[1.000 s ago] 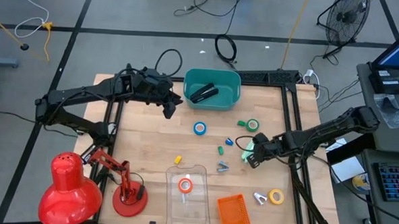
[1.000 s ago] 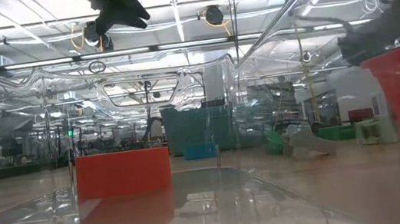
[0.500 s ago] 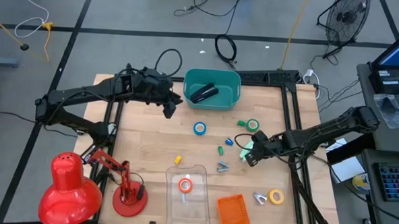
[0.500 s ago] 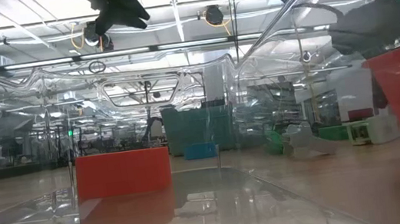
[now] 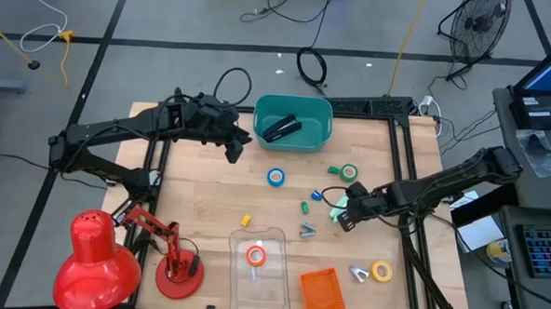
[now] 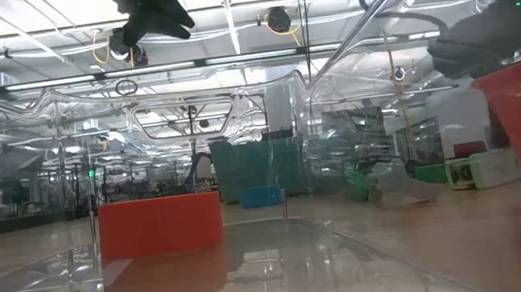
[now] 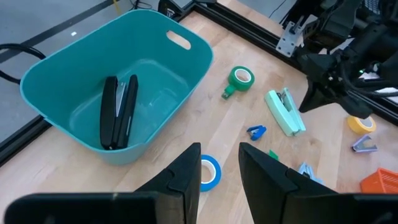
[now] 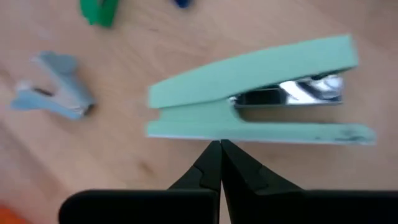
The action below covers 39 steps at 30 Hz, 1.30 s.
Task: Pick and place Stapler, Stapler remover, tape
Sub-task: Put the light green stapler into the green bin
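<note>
A: What's on the left side of the tabletop [image 5: 209,184]?

B: A red desk lamp [image 5: 99,254] stands at the near left corner. The left end effector [image 5: 233,151] hangs above the wood, just left of the teal bin [image 5: 318,136], its fingers [image 7: 186,174] parted with nothing between them.

A: What's in the bin?

B: A black stapler [image 7: 118,112], lying on its floor.

A: And the tape?

B: The blue tape roll [image 5: 275,177] lies just in front of the bin. The orange tape roll [image 5: 255,256] sits in a clear tray [image 5: 272,286] at the near edge, left of an orange basket [image 5: 323,294]. The green tape roll [image 5: 349,172] is right of the bin, and the yellow tape roll [image 5: 381,269] lies near the right front, beside a grey staple remover [image 5: 358,272].

A: The right arm?

B: The right end effector [image 8: 220,155] is clenched, empty, its tips right at the mint green stapler [image 8: 261,93], which lies on the wood.
</note>
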Each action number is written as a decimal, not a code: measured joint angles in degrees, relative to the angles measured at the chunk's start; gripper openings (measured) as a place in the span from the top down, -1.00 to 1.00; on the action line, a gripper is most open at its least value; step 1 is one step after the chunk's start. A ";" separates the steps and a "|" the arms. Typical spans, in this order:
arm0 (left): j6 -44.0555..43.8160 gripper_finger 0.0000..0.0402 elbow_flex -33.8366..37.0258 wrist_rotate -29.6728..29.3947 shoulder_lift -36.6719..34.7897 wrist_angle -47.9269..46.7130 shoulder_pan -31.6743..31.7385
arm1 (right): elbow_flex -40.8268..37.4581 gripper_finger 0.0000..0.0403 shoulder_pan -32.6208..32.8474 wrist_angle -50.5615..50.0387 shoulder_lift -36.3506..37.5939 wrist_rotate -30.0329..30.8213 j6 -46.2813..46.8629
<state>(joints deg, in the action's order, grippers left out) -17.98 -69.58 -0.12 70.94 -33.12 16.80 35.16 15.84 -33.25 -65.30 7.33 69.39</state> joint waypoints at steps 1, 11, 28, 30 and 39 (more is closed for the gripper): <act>0.00 0.45 0.00 0.00 0.00 -0.04 0.00 | 0.02 1.00 0.00 0.46 0.18 0.00 0.03; 0.09 0.45 -0.02 -0.04 0.83 0.20 0.00 | 1.77 1.00 -0.04 -1.22 -0.57 3.49 -0.47; -0.16 0.45 0.00 2.01 6.07 0.08 -0.34 | 1.63 1.00 4.61 -3.29 -5.77 1.70 2.86; 0.06 0.45 -0.01 1.93 5.92 0.44 -0.17 | 1.46 1.00 5.50 -5.09 -5.72 1.55 4.25; 0.24 0.45 -0.02 1.57 5.92 0.27 0.59 | 1.64 1.00 8.72 -2.02 -4.46 0.62 8.19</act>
<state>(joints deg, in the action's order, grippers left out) -17.74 -69.60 1.45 76.86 -32.85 17.39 36.80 24.55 -35.26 -69.75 7.96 77.58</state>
